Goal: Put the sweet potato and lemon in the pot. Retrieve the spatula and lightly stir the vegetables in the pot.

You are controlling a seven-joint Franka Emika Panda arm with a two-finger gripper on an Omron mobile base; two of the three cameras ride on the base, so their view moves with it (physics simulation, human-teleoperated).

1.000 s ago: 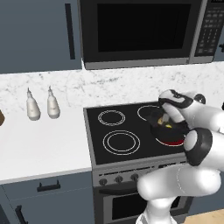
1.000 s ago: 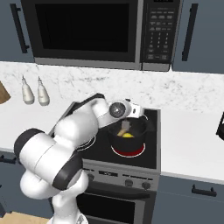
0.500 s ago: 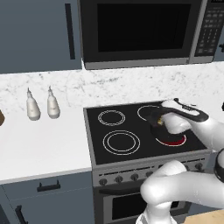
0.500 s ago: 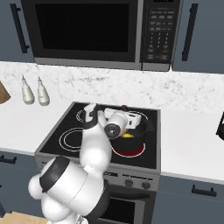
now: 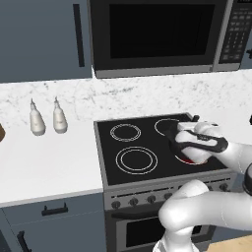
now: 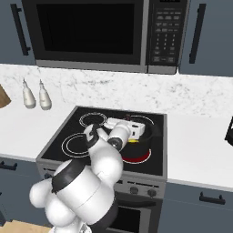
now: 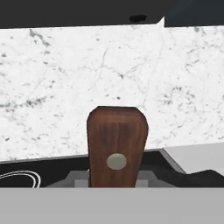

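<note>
1. Seen from the left base view, the gripper (image 5: 189,142) lies level over the pot (image 5: 172,134), which sits on the stove (image 5: 142,170) at its right front burner; the hand covers most of the pot. A red glow shows on the stove just under the pot. Two bottles (image 5: 47,118) stand on the counter (image 5: 44,167), well to the left of the stove.

2. From the right base view, the pot (image 6: 150,136) shows as a dark rim on the stove (image 6: 75,125), with the hand across its mouth. A yellow patch in the pot beside the hand is probably the lemon; the sweet potato cannot be made out. The microwave (image 6: 86,34) hangs above the stove.

3. In the hand view, the spatula (image 7: 116,146) fills the lower middle: its reddish-brown handle end, with a pale rivet, rises between the jaws, which are pinched tight on it. The marble wall (image 7: 109,83) behind the stove lies beyond.

4. Handling judgement: the spatula looks stiff and light, and its smooth handle could twist in the pinch. Mid-handle seems the best hold, blade free to sweep. The lemon would likely roll; stir gently.
</note>
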